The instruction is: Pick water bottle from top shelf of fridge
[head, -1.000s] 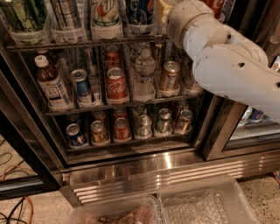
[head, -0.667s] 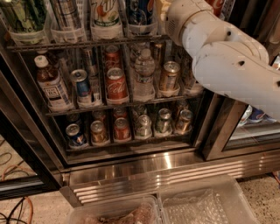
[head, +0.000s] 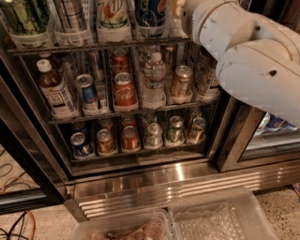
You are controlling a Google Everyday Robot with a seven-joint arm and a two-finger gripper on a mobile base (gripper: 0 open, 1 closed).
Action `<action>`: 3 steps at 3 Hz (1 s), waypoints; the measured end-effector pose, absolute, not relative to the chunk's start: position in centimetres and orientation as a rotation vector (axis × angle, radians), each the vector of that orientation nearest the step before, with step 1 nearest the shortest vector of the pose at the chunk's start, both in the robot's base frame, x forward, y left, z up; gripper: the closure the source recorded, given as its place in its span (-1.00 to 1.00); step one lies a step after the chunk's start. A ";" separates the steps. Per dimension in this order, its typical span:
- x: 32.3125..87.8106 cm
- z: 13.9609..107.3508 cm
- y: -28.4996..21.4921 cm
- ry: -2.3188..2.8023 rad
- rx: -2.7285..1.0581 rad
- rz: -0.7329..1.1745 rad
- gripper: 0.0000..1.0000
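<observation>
**Operator:** Where are your jaws right now?

**Me:** Up at the tip of my white arm [head: 243,56], at the top edge of view. That puts them by the right end of the top shelf [head: 93,48] of the fridge [head: 187,185]. My own arm covers them, so I cannot tell how far apart they stand or whether they hold anything.

**Operator:** And the water bottle?

**Me:** I can't make it out on the top shelf; a soda bottle [head: 112,18] stands upright in a clear holder on that shelf, third in the row from the left. Its label is white with green and red. A blue-labelled bottle [head: 151,13] stands just beside it on the right, between it and my arm.

**Operator:** What's underneath?

**Me:** On the middle rack, a small clear bottle [head: 153,77] with a white cap stands between a red can [head: 124,89] and a brass-coloured can [head: 180,82]. A brown tea bottle [head: 54,91] is at the left end. The bottom rack holds rows of small cans. On the floor, in front of the ribbed steel base, sit two clear plastic bins [head: 225,194].
</observation>
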State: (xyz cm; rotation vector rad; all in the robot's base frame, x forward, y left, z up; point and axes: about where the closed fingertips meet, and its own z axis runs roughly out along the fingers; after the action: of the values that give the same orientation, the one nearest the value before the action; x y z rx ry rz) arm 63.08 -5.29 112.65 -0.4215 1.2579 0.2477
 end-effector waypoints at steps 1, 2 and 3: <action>61.3 113.3 -6.2 1.256 -0.436 0.240 1.00; 59.0 112.4 -6.9 1.289 -0.454 0.236 1.00; 56.3 108.1 -5.8 1.377 -0.525 0.237 1.00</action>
State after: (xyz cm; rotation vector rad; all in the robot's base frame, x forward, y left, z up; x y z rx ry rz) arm 56.33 -5.77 108.14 -0.5253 1.3774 0.2373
